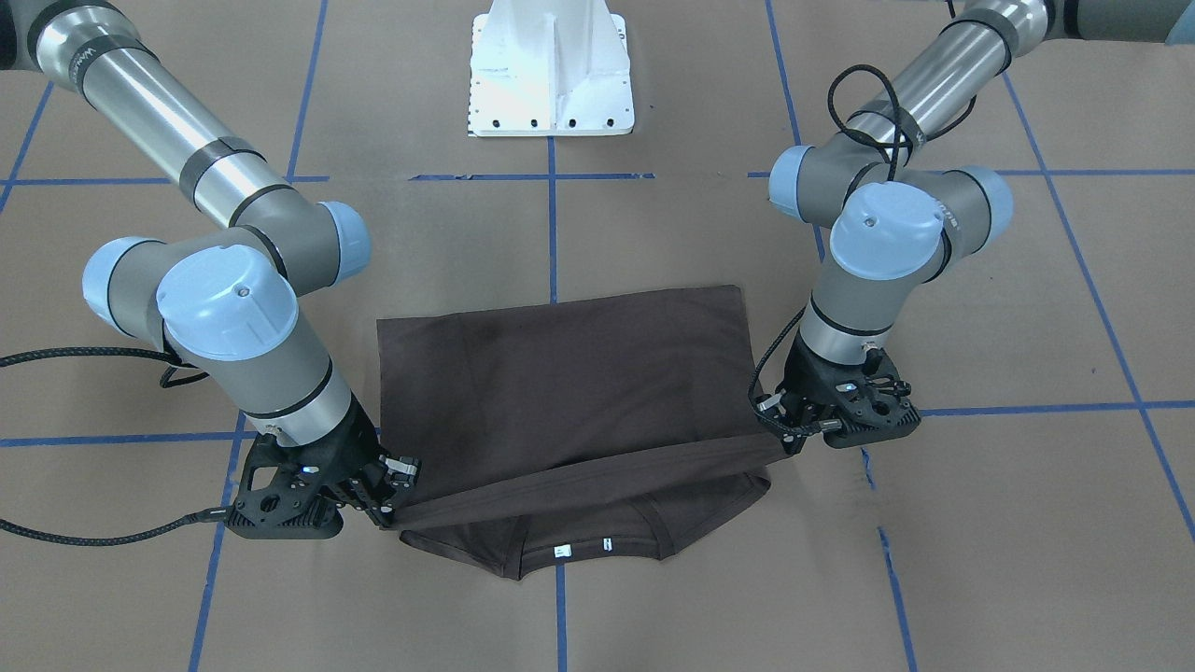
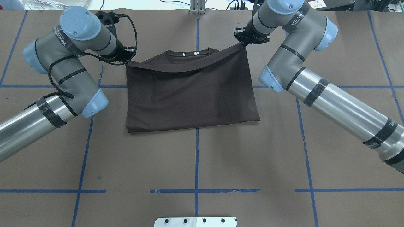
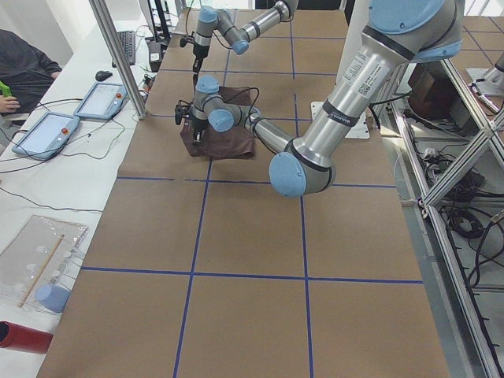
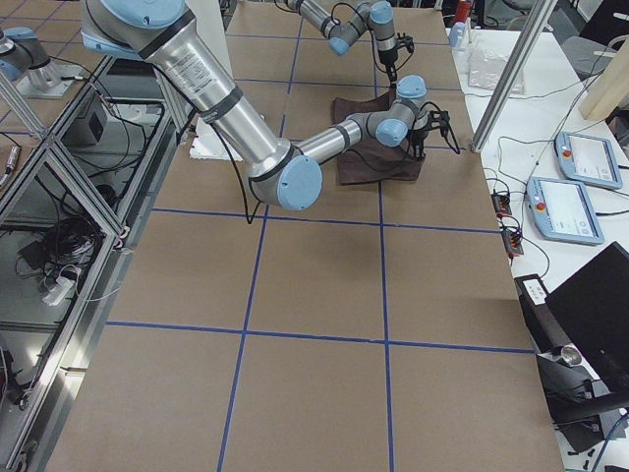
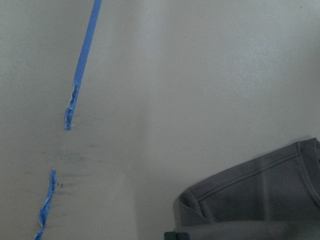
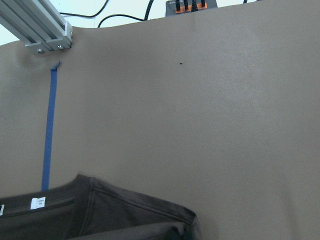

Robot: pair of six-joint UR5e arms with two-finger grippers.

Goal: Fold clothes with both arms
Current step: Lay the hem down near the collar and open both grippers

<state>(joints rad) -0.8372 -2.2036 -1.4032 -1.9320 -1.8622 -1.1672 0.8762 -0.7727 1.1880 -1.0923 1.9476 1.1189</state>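
Observation:
The dark brown T-shirt (image 2: 189, 97) lies folded on the brown table, its collar and white neck tags (image 1: 583, 549) at the far side from the robot. My left gripper (image 2: 127, 59) and right gripper (image 2: 244, 42) are each shut on one corner of the upper layer's edge. That edge (image 1: 597, 481) stretches taut between them, just above the collar. In the front-facing view the left gripper (image 1: 789, 434) is on the right and the right gripper (image 1: 387, 509) on the left. The wrist views show only shoulder fabric (image 5: 260, 195) and the collar side (image 6: 125, 215).
The white base pedestal (image 1: 551, 75) stands behind the shirt on the robot's side. Blue tape lines (image 2: 197, 164) grid the table. Tablets (image 3: 47, 130) and a seated person (image 3: 24, 63) are beyond the far table edge, with a red cylinder (image 3: 24, 337) nearby.

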